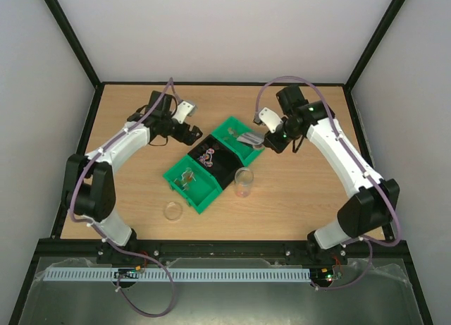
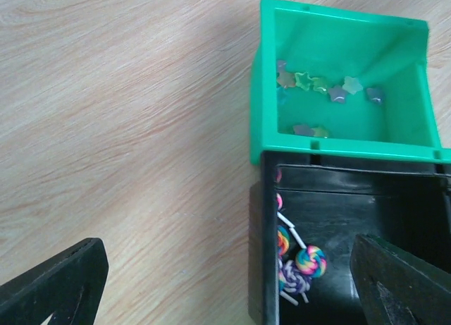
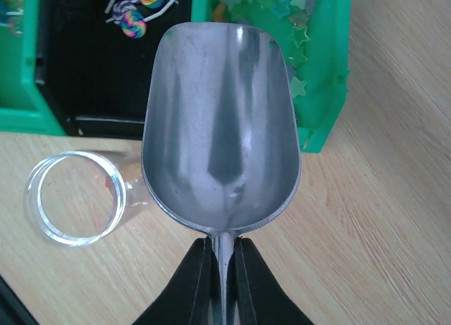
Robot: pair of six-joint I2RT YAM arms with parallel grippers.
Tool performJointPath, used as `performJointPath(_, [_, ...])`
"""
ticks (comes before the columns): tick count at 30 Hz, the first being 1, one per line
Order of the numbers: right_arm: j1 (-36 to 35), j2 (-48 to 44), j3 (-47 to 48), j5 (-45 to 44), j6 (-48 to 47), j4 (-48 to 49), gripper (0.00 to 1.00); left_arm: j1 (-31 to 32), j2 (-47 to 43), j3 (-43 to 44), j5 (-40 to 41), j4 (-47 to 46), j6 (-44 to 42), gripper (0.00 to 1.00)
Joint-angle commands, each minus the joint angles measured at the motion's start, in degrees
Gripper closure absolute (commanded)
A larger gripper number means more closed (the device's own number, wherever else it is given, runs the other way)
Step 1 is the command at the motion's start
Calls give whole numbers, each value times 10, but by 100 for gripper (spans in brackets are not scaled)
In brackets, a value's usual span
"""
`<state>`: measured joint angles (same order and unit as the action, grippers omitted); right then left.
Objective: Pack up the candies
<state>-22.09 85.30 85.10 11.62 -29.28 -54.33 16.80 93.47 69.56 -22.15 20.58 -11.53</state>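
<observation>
The candies (image 2: 320,85) are tiny star-shaped sweets in green, orange and purple, lying in a green bin (image 2: 338,150). They also show at the top right of the right wrist view as candies (image 3: 296,29). My right gripper (image 3: 223,268) is shut on the handle of a metal scoop (image 3: 222,120), whose bowl is empty and hangs over that bin's near edge. In the top view this scoop (image 1: 248,138) lies over the far green bin, with the right gripper (image 1: 263,140) beside it. My left gripper (image 2: 229,290) is open and empty, straddling the left wall of the black bin (image 2: 331,198).
The black bin holds swirled lollipops (image 2: 310,260). A third green bin (image 1: 190,185) closes the row at the near left. A clear cup (image 1: 244,182) stands upright near the bins, seen also as the cup (image 3: 70,198). A small round lid (image 1: 173,211) lies on the table.
</observation>
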Motion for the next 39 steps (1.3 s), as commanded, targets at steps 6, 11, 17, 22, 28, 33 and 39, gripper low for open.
performJointPath(6, [-1,94,45,-47,66,-22,99,-2,93,85,19,33,-1,11])
performJointPath(11, [-5,140,67,-87,50,-47,99,10,134,111,18,31,4,17])
performJointPath(17, [-8,210,137,-115,48,-79,99,28,167,124,16,28,0,25])
performJointPath(22, [-18,250,186,-123,31,-108,99,35,186,129,11,16,10,31])
performJointPath(28, [-34,278,202,-152,25,-137,99,39,210,145,-4,4,25,41])
performJointPath(33, [-38,290,202,-179,33,-153,99,42,218,145,-12,-1,27,49])
performJointPath(39, [-50,313,197,-189,47,-149,99,49,231,150,-20,-6,29,60])
